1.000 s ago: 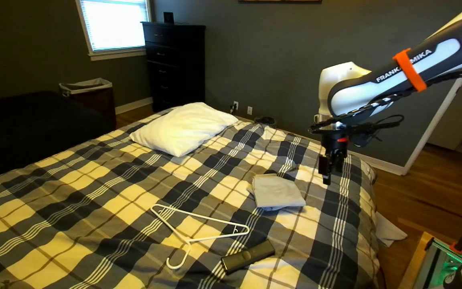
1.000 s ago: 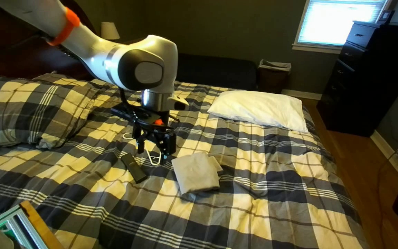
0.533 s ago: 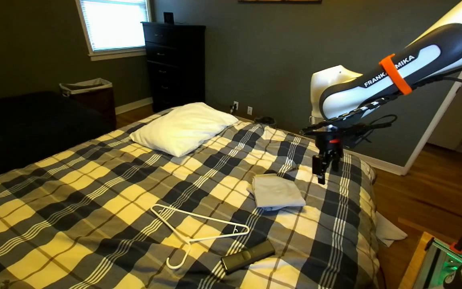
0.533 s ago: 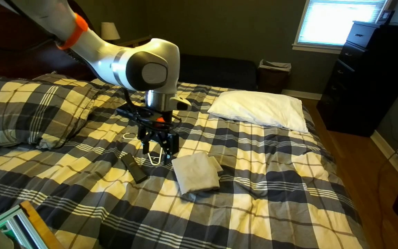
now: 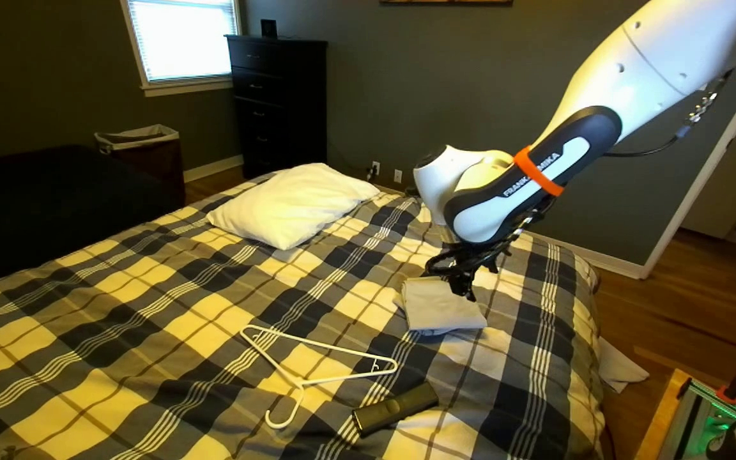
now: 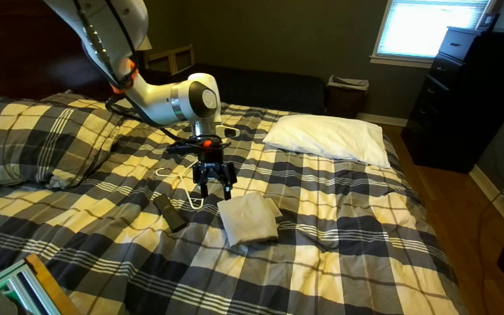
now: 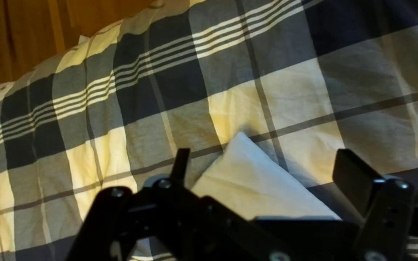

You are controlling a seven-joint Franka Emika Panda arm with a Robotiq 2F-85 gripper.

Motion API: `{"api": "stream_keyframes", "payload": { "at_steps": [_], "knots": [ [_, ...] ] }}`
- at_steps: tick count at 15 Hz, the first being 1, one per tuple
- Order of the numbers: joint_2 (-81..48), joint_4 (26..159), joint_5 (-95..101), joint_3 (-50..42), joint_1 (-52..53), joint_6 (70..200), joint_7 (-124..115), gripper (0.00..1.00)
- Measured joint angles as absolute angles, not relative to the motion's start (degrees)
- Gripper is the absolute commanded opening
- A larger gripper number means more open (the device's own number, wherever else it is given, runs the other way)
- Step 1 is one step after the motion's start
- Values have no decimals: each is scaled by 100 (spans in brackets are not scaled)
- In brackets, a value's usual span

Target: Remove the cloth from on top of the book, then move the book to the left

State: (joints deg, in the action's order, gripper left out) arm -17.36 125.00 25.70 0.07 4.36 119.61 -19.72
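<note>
One hamper [image 6: 346, 102], well apart from the cloth [image 6: 247, 218], holds a liner [image 6: 351, 85].

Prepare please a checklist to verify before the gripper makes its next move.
1. Gripper open: ok; the fingers stand apart, nothing gripped.
2. Cloth visible: ok; it lies on the plaid bedding in both exterior views.
3. Cloth between the fingers in the wrist view: ok; one corner shows there.
4. Fingers clear of the cloth: ok.
5. Book in plain view: not ok; I cannot make it out.
6. White clothes hanger clear of the cloth: ok; it lies apart.
</note>
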Motion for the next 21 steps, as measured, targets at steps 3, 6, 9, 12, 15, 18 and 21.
{"api": "stream_keyframes", "payload": {
  "at_steps": [3,6,9,12,15,18,21],
  "knots": [
    [-2249,12044,2580,100,635,12125,-1593,100],
    [-2312,11956,2579,127,625,12151,-1415,100],
    [-2268,12036,3200,68,802,12500,-1523,100],
    [-2203,12305,4094,94,1269,12700,-2046,100],
    [-2190,12548,5111,200,1762,12702,-2798,100],
    [-2240,12727,6399,183,2008,12917,-3618,100],
    [-2454,12784,7428,61,1815,13733,-4342,100]
  ]
}}
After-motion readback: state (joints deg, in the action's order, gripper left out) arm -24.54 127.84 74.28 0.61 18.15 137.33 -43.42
